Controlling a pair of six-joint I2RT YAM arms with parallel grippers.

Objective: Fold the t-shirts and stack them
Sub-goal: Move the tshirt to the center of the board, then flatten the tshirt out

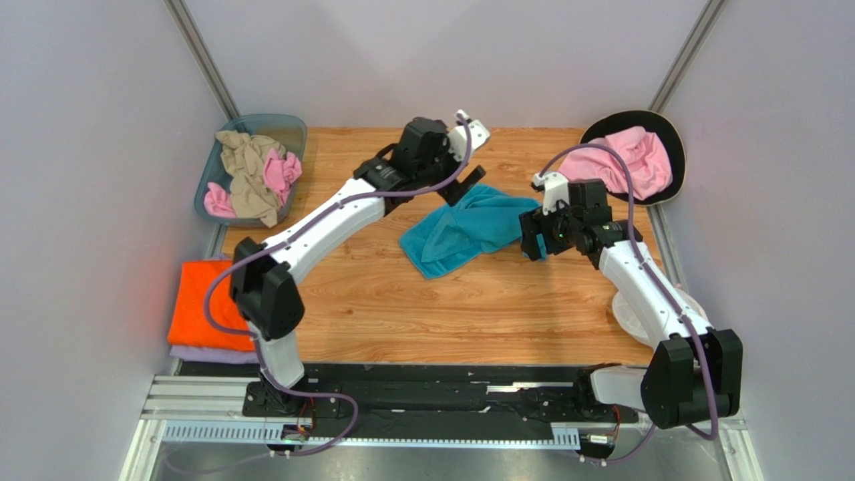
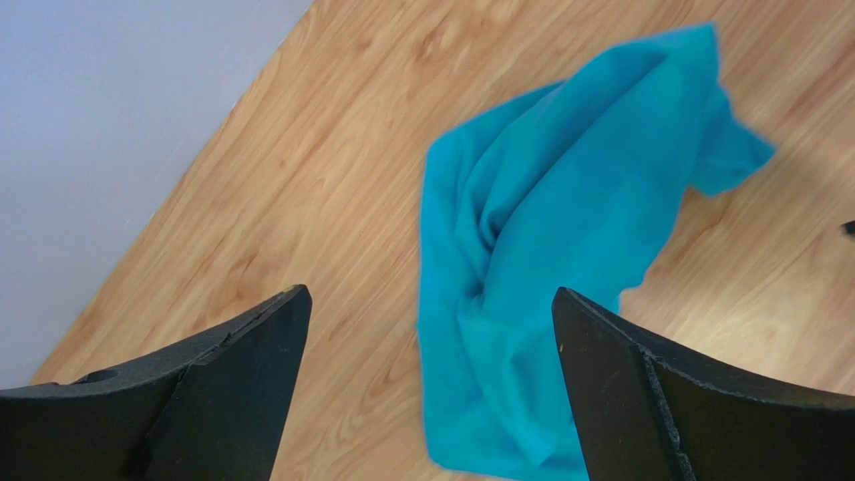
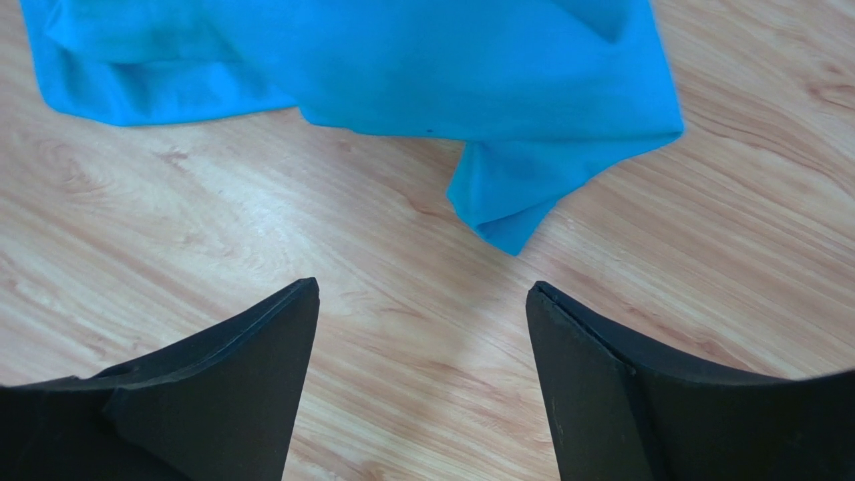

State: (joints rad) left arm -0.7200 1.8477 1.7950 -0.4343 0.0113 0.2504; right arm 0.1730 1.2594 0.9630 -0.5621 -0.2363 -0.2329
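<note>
A crumpled teal t-shirt lies on the wooden table between my two grippers. It also shows in the left wrist view and the right wrist view. My left gripper hovers over its far edge, open and empty; its midpoint sits beside the cloth. My right gripper is open and empty just right of the shirt, with bare wood between its fingers. A folded orange shirt lies on a lavender one at the left.
A teal bin at the back left holds beige and pink shirts. A pink shirt lies on a black round holder at the back right. A white round base sits at the right edge.
</note>
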